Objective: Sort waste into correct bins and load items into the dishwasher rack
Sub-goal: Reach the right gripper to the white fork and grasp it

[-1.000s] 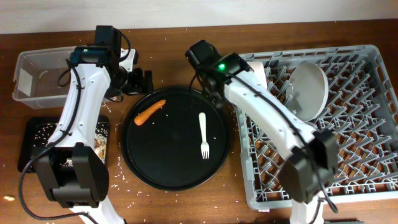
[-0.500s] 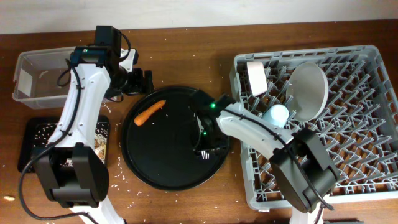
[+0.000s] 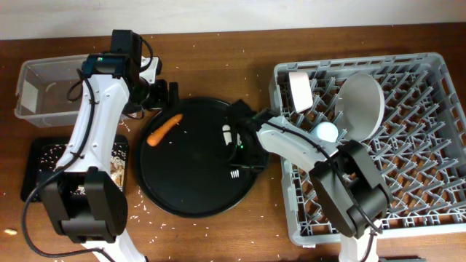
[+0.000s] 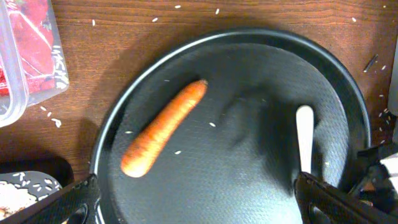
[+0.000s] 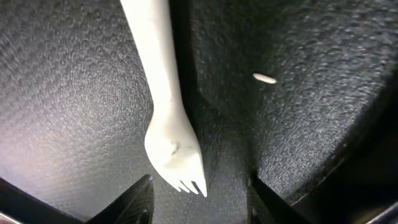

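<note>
On the black tray (image 3: pixel 189 182), a white fork (image 5: pixel 163 93) (short tines).

Overhead: fixed above, facing straight down, far enough to take in whole worktop (image 3: pixel 211 54), dishwasher rack (image 3: pixel 408 211) and clear tub (image 3: pixel 44 69). Left wrist: lower, facing down on round black tray (image 4: pixel 249 174) with carrot (image 4: pixel 163 129) and fork (image 4: pixel 305 137). Right wrist: very near, aimed down at fork's tined end on tray floor. Shared by all three: tray and fork; carrot by overhead and left wrist only.
</note>
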Action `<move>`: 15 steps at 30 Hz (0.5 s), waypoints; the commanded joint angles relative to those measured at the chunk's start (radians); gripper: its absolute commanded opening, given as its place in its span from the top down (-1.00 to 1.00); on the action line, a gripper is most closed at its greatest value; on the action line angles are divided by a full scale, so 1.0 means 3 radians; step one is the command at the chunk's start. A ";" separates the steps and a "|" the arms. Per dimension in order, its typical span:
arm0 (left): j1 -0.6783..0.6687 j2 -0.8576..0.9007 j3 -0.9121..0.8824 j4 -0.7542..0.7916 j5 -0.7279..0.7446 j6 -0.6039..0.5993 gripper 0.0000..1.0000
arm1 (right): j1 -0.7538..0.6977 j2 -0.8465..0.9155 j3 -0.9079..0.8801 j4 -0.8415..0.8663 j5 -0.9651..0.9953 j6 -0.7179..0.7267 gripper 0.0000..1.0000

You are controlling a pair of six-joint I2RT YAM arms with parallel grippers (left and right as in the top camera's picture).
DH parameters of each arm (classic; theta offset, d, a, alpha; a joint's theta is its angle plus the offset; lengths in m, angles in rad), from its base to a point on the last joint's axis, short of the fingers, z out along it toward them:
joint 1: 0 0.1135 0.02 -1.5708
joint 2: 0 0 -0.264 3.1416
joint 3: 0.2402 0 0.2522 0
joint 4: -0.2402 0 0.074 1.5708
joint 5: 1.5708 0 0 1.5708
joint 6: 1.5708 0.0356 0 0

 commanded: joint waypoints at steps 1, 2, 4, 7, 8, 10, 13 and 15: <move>0.0009 -0.0094 0.0056 -0.0003 -0.0013 -0.0006 -0.98 | 0.0005 0.0085 0.0041 0.0053 -0.0014 0.0037 0.11; 0.0009 -0.0094 0.0056 -0.0003 -0.0013 -0.0006 -0.98 | 0.0003 0.0085 0.0074 0.0072 0.0023 0.0037 0.12; 0.0009 -0.0094 0.0056 -0.0004 -0.0013 -0.0006 -0.98 | 0.0001 0.0085 0.0253 0.0041 0.0295 -0.0037 0.12; 0.0009 -0.0094 0.0056 -0.0004 -0.0013 -0.0006 -0.98 | 0.0104 0.0085 0.0387 0.0055 0.0645 -0.0163 0.11; 0.0009 -0.0094 0.0056 -0.0004 -0.0013 -0.0006 -0.98 | 0.0151 0.0085 0.0387 0.0056 0.0731 -0.0183 0.10; 0.0009 -0.0094 0.0056 -0.0004 -0.0013 -0.0006 -0.98 | 0.0249 0.0085 0.0387 0.0103 0.0853 -0.0234 0.10; -0.0003 -0.0094 0.0056 -0.0004 -0.0011 -0.0006 -0.98 | 0.0336 0.0121 0.0385 0.0109 0.0961 -0.0237 0.09; -0.0042 -0.0094 0.0056 -0.0004 -0.0013 -0.0006 -0.98 | 0.0336 0.0142 0.0385 0.0116 0.0964 -0.0226 0.09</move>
